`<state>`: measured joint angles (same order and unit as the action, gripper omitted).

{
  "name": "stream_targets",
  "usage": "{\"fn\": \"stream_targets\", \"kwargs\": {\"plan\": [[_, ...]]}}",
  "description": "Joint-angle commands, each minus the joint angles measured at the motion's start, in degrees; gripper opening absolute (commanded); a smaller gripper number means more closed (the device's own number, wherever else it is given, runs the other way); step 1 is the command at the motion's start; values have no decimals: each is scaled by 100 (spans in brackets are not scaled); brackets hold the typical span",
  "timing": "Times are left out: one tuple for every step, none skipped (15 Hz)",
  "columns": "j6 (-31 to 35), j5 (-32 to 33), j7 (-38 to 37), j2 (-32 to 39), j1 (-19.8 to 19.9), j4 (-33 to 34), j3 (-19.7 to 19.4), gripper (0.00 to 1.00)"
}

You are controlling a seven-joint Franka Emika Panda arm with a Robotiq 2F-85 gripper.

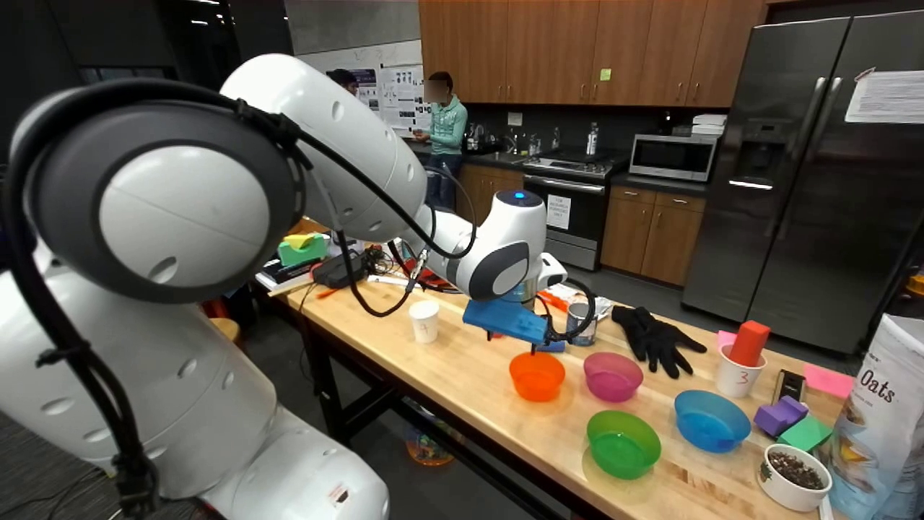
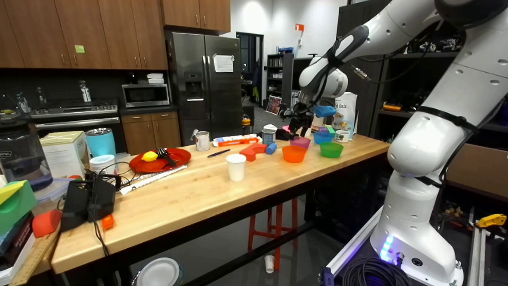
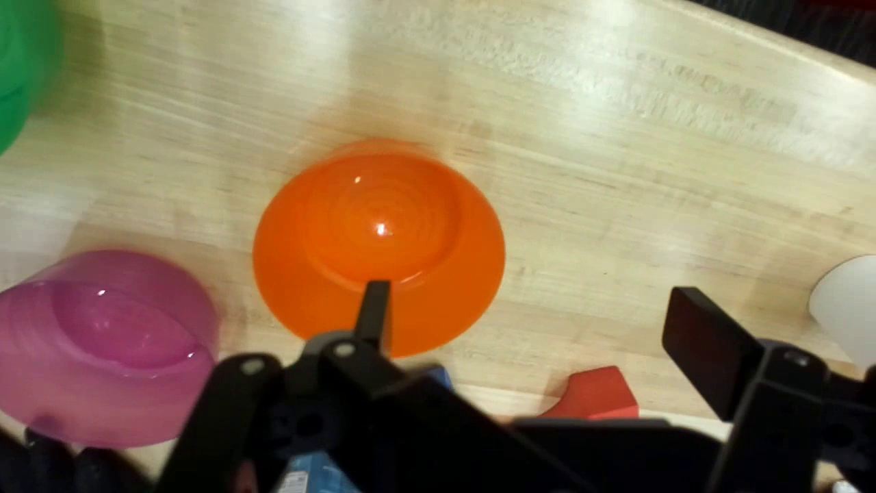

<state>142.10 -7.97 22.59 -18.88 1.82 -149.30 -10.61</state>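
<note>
Over the desk point(image 3: 616, 185), the tool point(image 3: 528, 290) hangs with its jaws wide apart, nothing between them. Nearest to it, the orange bowl point(image 3: 383, 226) stands upright and empty on the desk, beside the pink bowl point(image 3: 123, 329); no grip is made yet, and nothing is lifted.

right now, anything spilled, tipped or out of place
Yes: in an exterior view, what looks like a white cup is on the floor beside the red stool, an odd spot. The orange bowl is upright; no spill shows.
</note>
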Motion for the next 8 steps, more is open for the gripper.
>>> {"fn": "stream_targets", "kwargs": {"plan": [[-26, -491, 222, 69, -152, -209, -211, 100], [-21, -571, 182, 92, -133, -259, -227, 100], [-27, -623, 145, 119, -90, -294, -250, 100], [-42, -682, 119, 141, -69, -310, -270, 100], [-45, -714, 98, 169, -41, -314, -294, 100], [-52, -725, 77, 191, -8, -309, -317, 100], [-51, -737, 59, 199, 9, -305, -332, 100], [-53, -731, 25, 219, 29, -287, -341, 100]]}}
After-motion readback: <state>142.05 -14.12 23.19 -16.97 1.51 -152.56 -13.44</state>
